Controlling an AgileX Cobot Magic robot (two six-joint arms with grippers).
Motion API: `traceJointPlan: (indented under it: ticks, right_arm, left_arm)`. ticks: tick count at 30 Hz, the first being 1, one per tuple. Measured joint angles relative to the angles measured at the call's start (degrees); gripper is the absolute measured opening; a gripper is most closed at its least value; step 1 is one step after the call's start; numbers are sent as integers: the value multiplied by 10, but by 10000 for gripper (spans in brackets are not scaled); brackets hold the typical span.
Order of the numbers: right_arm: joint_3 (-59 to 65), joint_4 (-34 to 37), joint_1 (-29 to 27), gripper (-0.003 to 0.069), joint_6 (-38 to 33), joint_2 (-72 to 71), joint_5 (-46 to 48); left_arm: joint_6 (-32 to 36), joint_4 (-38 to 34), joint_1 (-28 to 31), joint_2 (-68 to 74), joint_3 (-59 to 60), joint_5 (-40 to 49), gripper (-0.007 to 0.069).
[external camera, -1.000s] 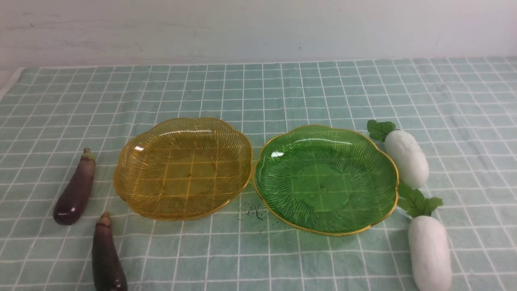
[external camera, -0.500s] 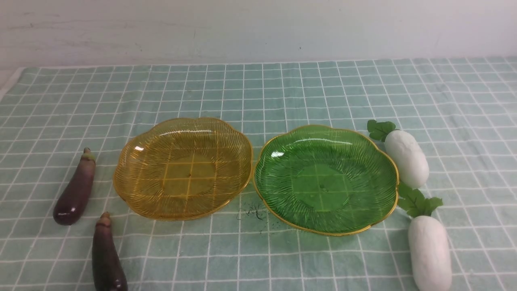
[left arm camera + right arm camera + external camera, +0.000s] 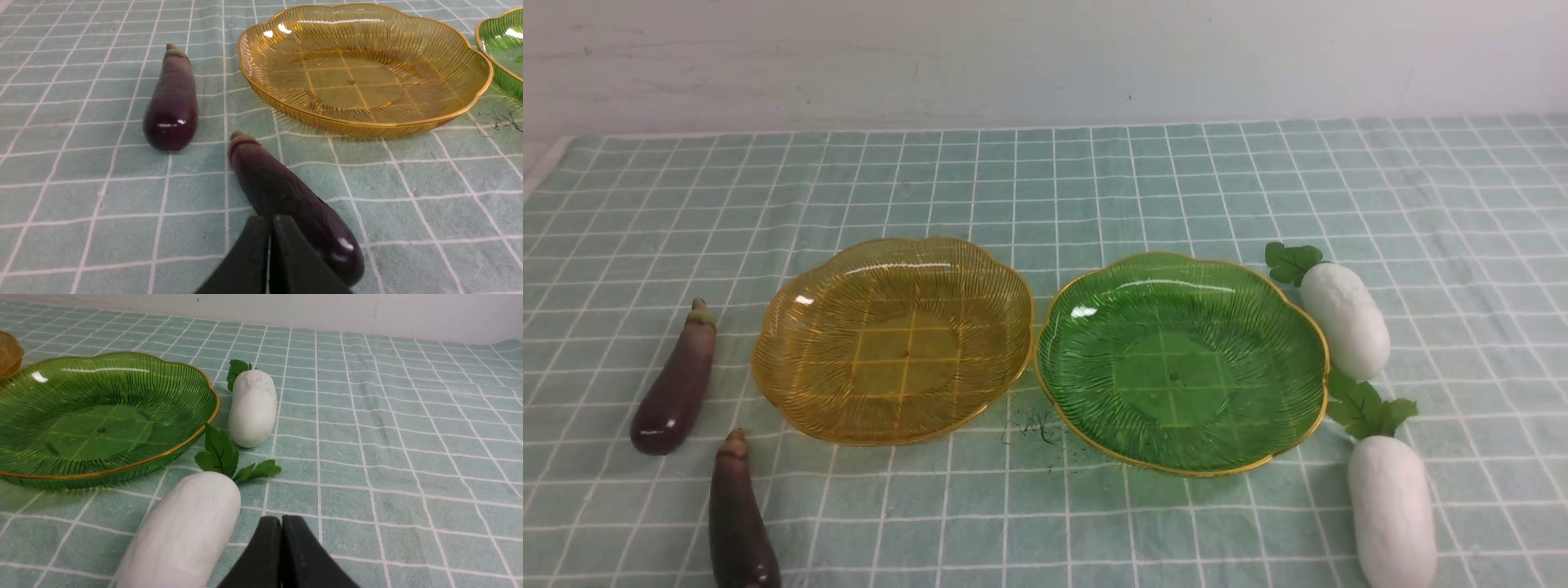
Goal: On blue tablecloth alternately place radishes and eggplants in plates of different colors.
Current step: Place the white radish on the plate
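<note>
Front view: blue tablecloth (image 3: 1045, 180) carries all items. Amber plate (image 3: 768, 343) at 9 o'clock of green plate (image 3: 1258, 310), rims just beside each other. Far eggplant (image 3: 676, 384) at 9 o'clock of amber plate, near eggplant (image 3: 737, 514) at 7 o'clock. Far radish (image 3: 1343, 318) at 3 o'clock of green plate, near radish (image 3: 1391, 510) at 4 o'clock. All four lie on cloth, outside plates.

Left wrist view: my left jaws pressed together, gripping nothing. Near eggplant just beyond tips; contact not determinable.

Right wrist view: my right jaws pressed together, gripping nothing. Near radish just beside tips, its leaves against green plate rim.
</note>
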Motion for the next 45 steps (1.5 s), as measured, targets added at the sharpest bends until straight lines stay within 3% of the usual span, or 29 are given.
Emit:
traceJointPlan:
  ticks: [9, 11, 15, 18, 22, 26, 33, 35, 37, 40, 45]
  right_arm:
    - [2, 10, 0, -15, 3, 0, -14]
    - [4, 60, 0, -15, 31, 0, -26]
    - [6, 223, 0, -15, 125, 0, -36]
    - [6, 306, 0, -15, 158, 0, -37]
    - [6, 348, 0, -15, 167, 0, -43]
    - [3, 356, 0, -15, 160, 0, -47]
    - [-110, 293, 0, -15, 72, 18, -24]
    - [-172, 230, 0, -15, 48, 80, 43]
    - [-191, 209, 0, -15, 45, 112, 81]
    - [-253, 153, 0, -15, 42, 268, 230]
    - [-300, 144, 0, -8, 38, 400, 259]
  left_arm:
    - [-11, -21, 0, 0, 0, 0, -6]
    - [-55, -90, 0, 0, 0, 0, -6]
    - [-158, -295, 0, 0, 1, 3, -6]
    - [-209, -441, 0, 0, 1, 3, -6]
    - [-222, -527, 0, 0, 1, -7, -6]
    - [-213, -545, 0, 0, -2, -13, -6]
    - [-58, -542, 0, 22, -110, 16, -6]
    - [2, -517, 0, 91, -163, 80, -6]
    - [16, -502, 0, 123, -176, 118, -6]
    - [45, -429, 0, 247, -204, 248, -6]
    - [49, -354, 0, 384, -230, 312, -6]
